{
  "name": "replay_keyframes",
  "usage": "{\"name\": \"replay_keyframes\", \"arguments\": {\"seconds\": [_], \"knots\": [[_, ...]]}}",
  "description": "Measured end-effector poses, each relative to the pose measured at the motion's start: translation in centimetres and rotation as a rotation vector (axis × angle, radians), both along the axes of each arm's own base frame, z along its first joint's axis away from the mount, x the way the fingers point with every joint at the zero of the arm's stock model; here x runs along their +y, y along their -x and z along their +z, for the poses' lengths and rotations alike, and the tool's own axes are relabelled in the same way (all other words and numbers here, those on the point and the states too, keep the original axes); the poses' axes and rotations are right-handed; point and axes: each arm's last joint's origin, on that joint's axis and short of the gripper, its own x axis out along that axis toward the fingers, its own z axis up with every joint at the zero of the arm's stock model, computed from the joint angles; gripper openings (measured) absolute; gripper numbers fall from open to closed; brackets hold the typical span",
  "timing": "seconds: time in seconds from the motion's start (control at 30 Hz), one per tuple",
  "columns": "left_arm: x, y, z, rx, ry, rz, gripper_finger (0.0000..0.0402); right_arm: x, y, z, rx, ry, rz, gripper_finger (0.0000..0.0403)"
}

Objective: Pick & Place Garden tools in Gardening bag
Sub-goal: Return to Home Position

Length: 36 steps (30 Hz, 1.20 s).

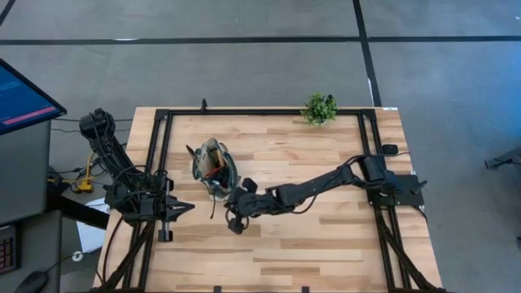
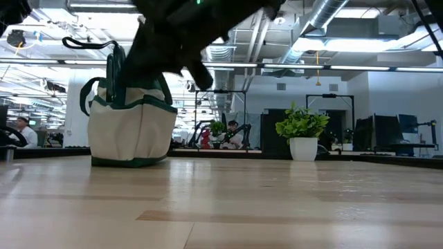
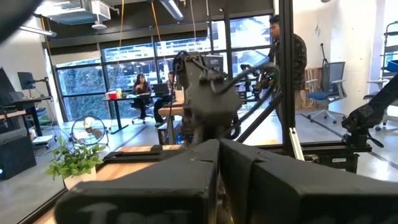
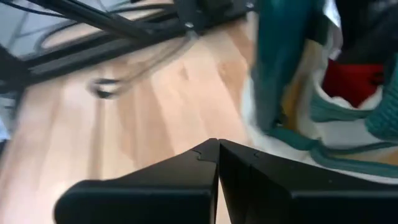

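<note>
High view: the gardening bag (image 1: 213, 167) stands upright on the table (image 1: 326, 244). The right gripper (image 1: 236, 218) hangs just beside the bag on its near side, clear of it, fingers closed together and empty. The left gripper (image 1: 181, 208) waits to the bag's left, fingers also together. Right wrist view: a red item (image 4: 351, 81) lies inside the bag; its other contents cannot be made out.

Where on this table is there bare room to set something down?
Free: the wide strip of table between the right arm and the edge opposite the plant, and the stretch between bag and plant. Crowded: around the bag, where the right arm's jaws sit close beside it and the left arm points in.
</note>
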Motion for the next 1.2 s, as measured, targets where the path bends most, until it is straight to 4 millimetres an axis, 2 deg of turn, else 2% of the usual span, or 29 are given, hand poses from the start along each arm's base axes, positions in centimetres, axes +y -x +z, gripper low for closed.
{"name": "replay_keyframes", "arguments": {"seconds": [0.1, 0.3, 0.67, 0.8, 0.9, 1.03, 1.2], "knots": [[0.0, 0.0, 0.0, 0.002, 0.001, 0.004, 0.0003, -0.1, -0.1, -0.5, 0.007, 0.011, -0.007, 0.0], [0.0, 0.0, 0.0, 0.003, 0.001, 0.007, 0.0003, 0.4, 0.0, 0.6, -0.038, 0.066, 0.047, 0.0], [-0.1, 0.1, -0.1, 0.007, -0.005, -0.001, 0.0003, 0.8, 2.0, 6.2, -0.1, 0.23, 0.167, 0.0], [-0.4, 0.7, -0.1, 0.015, -0.041, -0.026, 0.0003, 0.5, 3.1, 8.7, -0.118, 0.284, 0.194, 0.0], [-0.6, 1.4, -0.1, 0.057, -0.084, 0.019, 0.0003, 0.1, 4.0, 10.0, -0.105, 0.324, 0.169, 0.0], [0.1, 1.8, 0.3, 0.098, -0.059, 0.101, 0.0003, 0.0, 5.5, 11.6, -0.07, 0.395, 0.094, 0.0], [1.8, 1.3, 1.7, 0.02, -0.008, 0.098, 0.0003, 0.4, 6.7, 12.4, -0.04, 0.431, 0.077, 0.0]]}}
